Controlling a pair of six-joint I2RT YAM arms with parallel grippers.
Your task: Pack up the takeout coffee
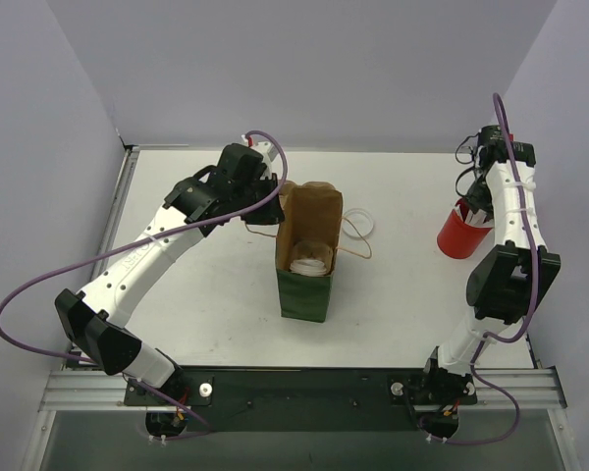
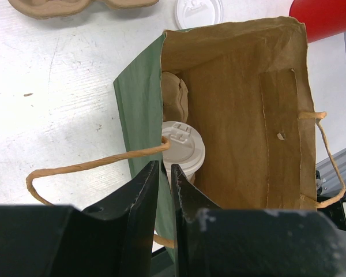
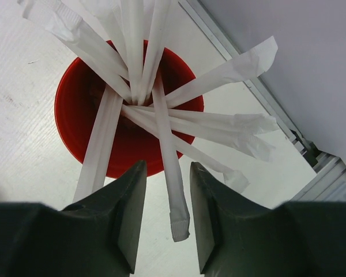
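Left wrist view: one lidded cup [image 2: 183, 147] stands in the bag [image 2: 236, 115], its near wall clenched by the left jaws. The right jaws, parted, straddle a straw [image 3: 167, 144] over the red cup [image 3: 69, 133]. Coffee packed; a straw seems left to add.

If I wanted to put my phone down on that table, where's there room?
Two bare patches of table: between the bag and the red cup, toward the near edge, and between the left arm and the bag. Crowded: the bag's mouth, where the left gripper sits, and the red cup under the right gripper.
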